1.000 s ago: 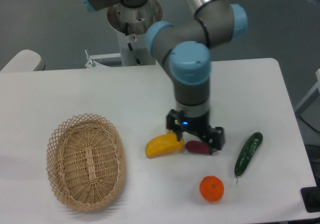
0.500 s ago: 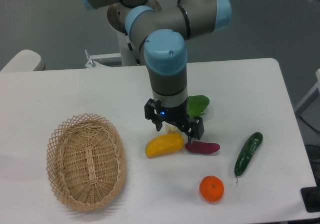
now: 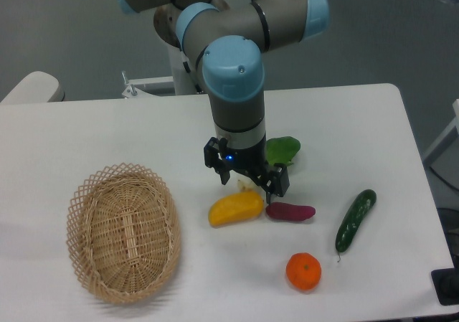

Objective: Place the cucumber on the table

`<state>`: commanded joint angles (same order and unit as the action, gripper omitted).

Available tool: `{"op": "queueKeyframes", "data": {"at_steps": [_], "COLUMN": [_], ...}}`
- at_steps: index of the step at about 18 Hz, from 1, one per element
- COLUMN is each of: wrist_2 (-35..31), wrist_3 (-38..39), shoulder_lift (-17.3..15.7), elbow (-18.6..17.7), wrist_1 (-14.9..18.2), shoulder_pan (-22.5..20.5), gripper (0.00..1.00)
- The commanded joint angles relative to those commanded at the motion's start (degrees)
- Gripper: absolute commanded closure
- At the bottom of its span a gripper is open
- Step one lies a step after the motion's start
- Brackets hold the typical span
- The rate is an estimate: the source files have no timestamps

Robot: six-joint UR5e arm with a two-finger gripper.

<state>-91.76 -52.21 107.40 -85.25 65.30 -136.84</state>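
Cucumber (image 3: 356,220) on table (image 3: 93,132): open right side; sweet potato (image 3: 290,211) and orange (image 3: 303,271) crowd its left

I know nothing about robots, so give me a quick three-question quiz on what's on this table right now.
1. True or false: the cucumber lies inside the basket.
2. Which item lies nearest the table's front edge? A) orange B) purple sweet potato C) leafy green
3. Fill in: the gripper hangs high above the ______ fruit.

Key: 1. False, it lies on the table, right of the other items. 2. A. 3. yellow.
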Motion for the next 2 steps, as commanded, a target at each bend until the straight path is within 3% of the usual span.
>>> {"op": "queueKeyframes", "data": {"at_steps": [2], "wrist_2": [0.0], "wrist_3": [0.0], "shoulder_lift": [0.0], "elbow": [0.2], "wrist_1": [0.1], "shoulder_pan": [-0.1], "gripper": [0.0]}}
